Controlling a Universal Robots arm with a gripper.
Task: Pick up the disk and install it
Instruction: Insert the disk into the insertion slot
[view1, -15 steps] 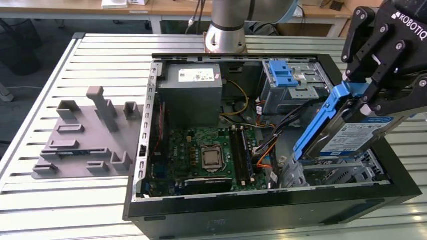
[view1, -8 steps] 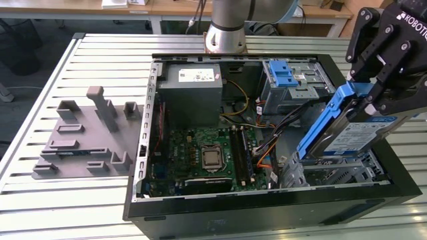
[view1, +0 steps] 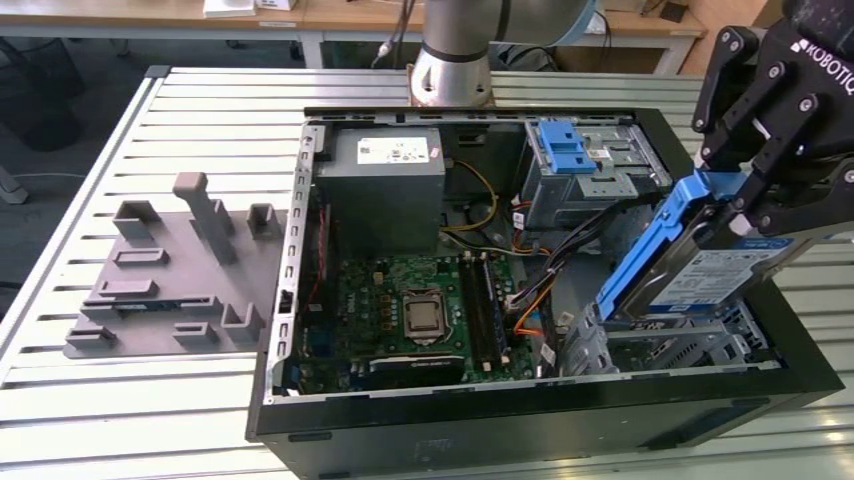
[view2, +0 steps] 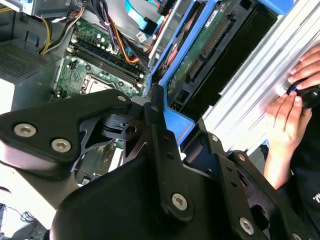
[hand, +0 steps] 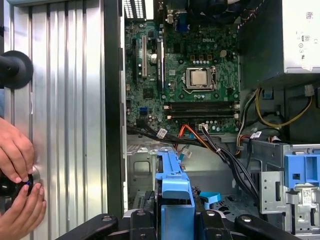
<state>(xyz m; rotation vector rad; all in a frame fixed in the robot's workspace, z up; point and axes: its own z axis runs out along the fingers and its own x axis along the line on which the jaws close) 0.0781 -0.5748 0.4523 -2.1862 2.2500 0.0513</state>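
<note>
Hand (view1: 742, 192): is grasping the disk (view1: 705, 272), clenched on the blue frame at the disk's upper end, with a black finger pressing on each side; both wrist views are showing the same grip (hand: 175, 220).
Disk position: is hanging on edge and tilted, over the open computer case (view1: 534, 425) at the exterior view's right. Its lower end is meeting the grey drive bay (view1: 667, 345); whether it is seated there cannot be told.
Disk underside (view2: 210, 45): is showing a green circuit board and a connector in the second wrist view.
Computer case: is lying on the slatted tabletop (view1: 200, 400) with its open side facing up, exposing the motherboard (view1: 400, 300) and the power supply (view1: 387, 190).
Upper drive cage (view1: 594, 170): is carrying a blue latch and is standing apart from the disk.
Cables (hand: 200, 137): are running from the motherboard towards the drive bay.
Grey fixture (view1: 174, 270): is lying on the tabletop at the exterior view's left, close beside the case.
Person (hand: 17, 162): is reaching onto the tabletop beside the case wall, touching a small black object (hand: 9, 186).
</note>
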